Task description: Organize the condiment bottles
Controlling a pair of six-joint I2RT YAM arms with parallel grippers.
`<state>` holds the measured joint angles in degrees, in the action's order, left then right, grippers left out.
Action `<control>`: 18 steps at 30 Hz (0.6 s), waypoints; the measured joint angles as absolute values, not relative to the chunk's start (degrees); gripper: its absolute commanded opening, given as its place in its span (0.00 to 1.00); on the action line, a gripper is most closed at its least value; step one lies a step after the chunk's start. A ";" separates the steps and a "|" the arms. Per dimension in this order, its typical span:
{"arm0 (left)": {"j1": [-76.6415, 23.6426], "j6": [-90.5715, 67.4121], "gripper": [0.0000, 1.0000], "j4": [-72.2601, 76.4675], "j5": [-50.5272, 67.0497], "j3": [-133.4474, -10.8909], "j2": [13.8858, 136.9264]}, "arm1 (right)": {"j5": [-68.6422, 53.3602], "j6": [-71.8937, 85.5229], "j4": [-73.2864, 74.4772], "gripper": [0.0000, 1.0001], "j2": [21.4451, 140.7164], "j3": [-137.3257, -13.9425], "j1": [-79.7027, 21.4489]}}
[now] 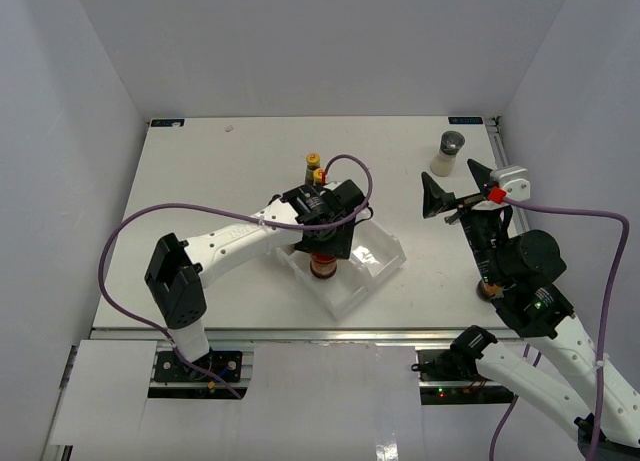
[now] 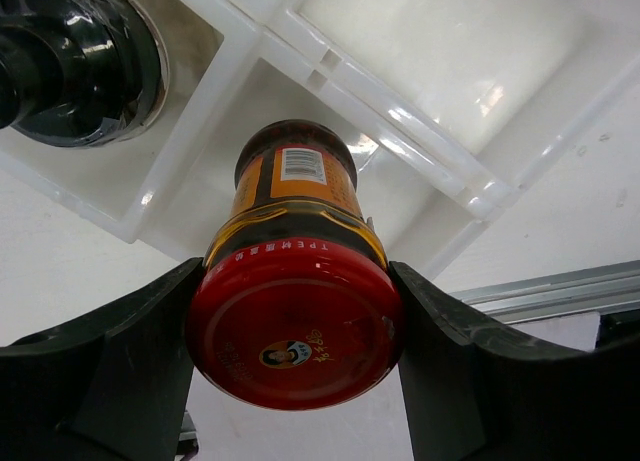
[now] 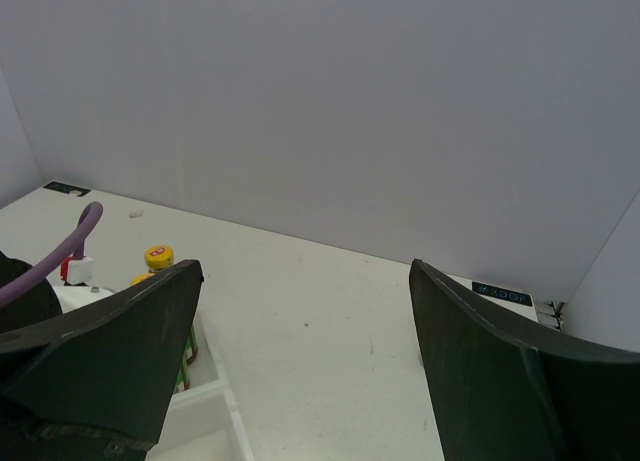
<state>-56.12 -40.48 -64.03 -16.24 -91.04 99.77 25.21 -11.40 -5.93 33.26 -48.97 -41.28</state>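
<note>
A brown jar with a red lid (image 2: 293,326) is being lowered into a compartment of the clear tray (image 2: 400,111), and my left gripper (image 2: 293,381) is shut on its lid, a finger pressed against each side. From above, the jar (image 1: 323,266) shows just below the left gripper (image 1: 322,243). A dark black-capped bottle (image 2: 80,61) sits in the adjoining compartment. Two slim yellow-capped bottles (image 1: 316,168) stand in the back of the tray (image 1: 385,249). A grey-lidded shaker (image 1: 449,151) stands at the back right. My right gripper (image 1: 455,186) hangs open in the air with nothing in it.
The right wrist view looks between its open gripper (image 3: 300,361) across bare table to the back wall, with one yellow cap (image 3: 158,255) and a tray corner (image 3: 215,411) at its left. A small brown thing (image 1: 487,290) peeks out beside the right arm.
</note>
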 measured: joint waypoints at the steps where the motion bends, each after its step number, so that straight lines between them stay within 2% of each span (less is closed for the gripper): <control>1: -56.12 -40.66 0.00 -63.99 -16.37 -90.47 99.75 | 25.21 -11.40 -5.93 0.91 33.26 -48.97 -41.28; 4: -56.12 -41.16 0.02 -63.05 -17.15 -88.11 99.55 | 25.21 -11.40 -5.93 0.91 33.28 -48.97 -41.28; 5: -56.12 -41.21 0.23 -62.50 -17.43 -87.14 99.51 | 25.21 -11.40 -5.93 0.91 33.28 -48.97 -41.28; 6: -56.12 -41.19 0.32 -61.95 -17.51 -86.24 99.48 | 25.19 -11.40 -5.95 0.91 33.32 -48.97 -41.28; 9: -56.01 -41.02 0.56 -60.70 -17.50 -84.77 99.47 | 25.19 -11.40 -5.96 0.91 33.44 -48.97 -41.28; 11: -56.01 -40.88 0.67 -60.08 -17.51 -84.75 99.44 | 25.19 -11.40 -5.96 0.91 33.47 -48.97 -41.28; 14: -56.01 -40.76 0.97 -59.41 -17.50 -84.75 99.46 | 25.19 -11.40 -5.96 0.91 33.47 -48.97 -41.28; 18: -56.01 -40.49 0.98 -59.24 -17.84 -84.92 99.40 | 25.18 -11.38 -5.96 0.91 33.58 -48.96 -41.28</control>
<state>-56.01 -40.49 -59.24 -17.84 -84.92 99.40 25.18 -11.38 -5.96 33.58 -48.96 -41.28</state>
